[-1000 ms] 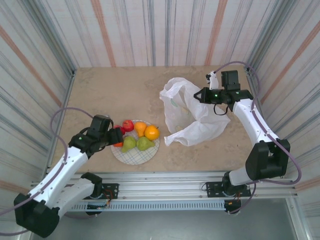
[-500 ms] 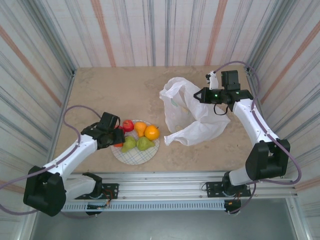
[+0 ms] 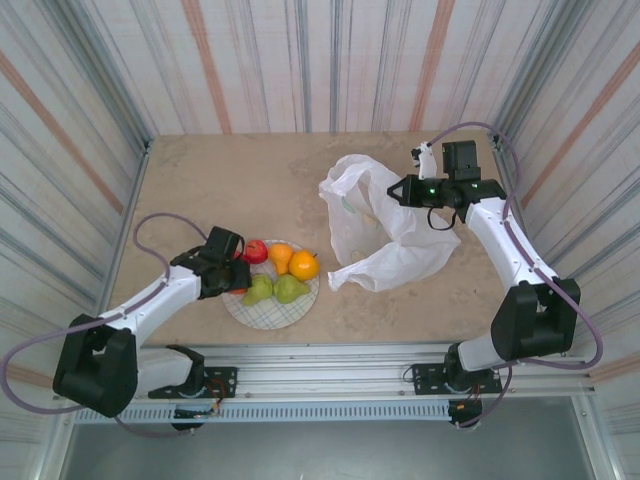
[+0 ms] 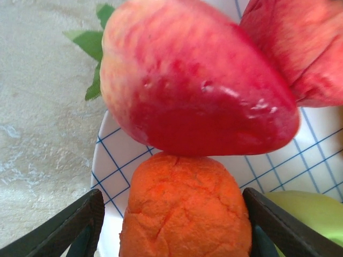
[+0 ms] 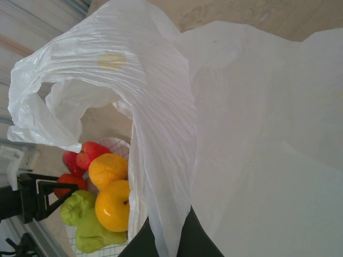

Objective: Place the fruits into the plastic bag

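Note:
Several fruits lie on the round plaid plate (image 3: 262, 318): a red apple (image 3: 257, 250), a strawberry, two oranges (image 3: 281, 256), and green pears (image 3: 291, 288). My left gripper (image 3: 236, 275) is low at the plate's left edge. In the left wrist view its fingers (image 4: 75, 225) flank a small orange-red fruit (image 4: 185, 206), open, with plate showing beside the left finger. A red strawberry (image 4: 193, 80) lies just beyond. My right gripper (image 3: 398, 192) is shut on an edge of the white plastic bag (image 3: 385, 240), holding it lifted. The bag's film (image 5: 241, 134) runs between that gripper's (image 5: 174, 241) dark fingers.
Striped walls close in the tan table (image 3: 240, 180) on three sides. The metal rail (image 3: 320, 365) with the arm bases runs along the near edge. The bag's mouth (image 5: 69, 112) faces the plate, a short gap of table between them.
My left gripper has slid in over the plate's left edge and its jaws have narrowed around the orange-red fruit. The right arm and the bag have not moved.

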Tool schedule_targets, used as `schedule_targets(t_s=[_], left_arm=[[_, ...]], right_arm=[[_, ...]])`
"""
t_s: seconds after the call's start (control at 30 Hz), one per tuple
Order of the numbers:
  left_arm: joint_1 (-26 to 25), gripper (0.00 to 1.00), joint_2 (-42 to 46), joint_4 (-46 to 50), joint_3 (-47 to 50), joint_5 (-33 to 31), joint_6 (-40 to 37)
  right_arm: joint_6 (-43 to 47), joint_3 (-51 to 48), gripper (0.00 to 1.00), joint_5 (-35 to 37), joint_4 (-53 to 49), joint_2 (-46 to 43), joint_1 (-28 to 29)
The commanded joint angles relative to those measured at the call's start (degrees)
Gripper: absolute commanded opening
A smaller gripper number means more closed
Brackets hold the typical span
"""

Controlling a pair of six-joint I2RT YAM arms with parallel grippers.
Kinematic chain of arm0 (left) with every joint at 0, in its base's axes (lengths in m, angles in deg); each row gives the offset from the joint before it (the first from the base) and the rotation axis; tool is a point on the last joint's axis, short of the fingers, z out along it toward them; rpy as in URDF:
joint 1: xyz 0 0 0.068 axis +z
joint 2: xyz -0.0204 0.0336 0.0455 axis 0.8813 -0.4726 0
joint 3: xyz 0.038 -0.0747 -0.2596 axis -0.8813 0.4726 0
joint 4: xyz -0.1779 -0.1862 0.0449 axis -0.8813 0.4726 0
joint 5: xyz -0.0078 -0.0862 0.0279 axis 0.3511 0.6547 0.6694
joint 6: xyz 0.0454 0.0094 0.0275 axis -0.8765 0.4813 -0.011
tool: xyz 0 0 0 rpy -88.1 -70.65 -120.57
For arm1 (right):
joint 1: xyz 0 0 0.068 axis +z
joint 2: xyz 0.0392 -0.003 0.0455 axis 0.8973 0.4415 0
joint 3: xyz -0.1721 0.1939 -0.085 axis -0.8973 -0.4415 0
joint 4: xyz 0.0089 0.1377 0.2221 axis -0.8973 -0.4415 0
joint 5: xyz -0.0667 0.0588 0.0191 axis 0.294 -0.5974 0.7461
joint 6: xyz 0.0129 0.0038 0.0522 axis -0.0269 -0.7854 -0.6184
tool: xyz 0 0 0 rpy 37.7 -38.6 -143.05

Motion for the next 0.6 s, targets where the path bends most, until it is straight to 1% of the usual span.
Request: schedule_targets(t_s=[0.0,0.13,0.4,0.57], left_arm=[[0.53,0.70,-0.68,-1.16,1.61,-0.62,-0.10],[0.53,0.70,-1.23,-1.80,2.21,-0.69,0.09],[0.53,0.59,-0.57,-2.15,2.41,-0.87,-0.01],[0.48,0.54,1.90,-1.05,2.98,-1.86,0.65]], right_arm=[[0.77,-0.34,0.00,-0.98,0.61,0.31,0.16],[0.62,-0.41,0.00,-1.05,0.78,0.45,0.33],[0.67,-0.58,0.00,-1.05,0.74,0.61,0.45],[0.60,-0.58,0.00,-1.01,0.78,0.69,0.47]])
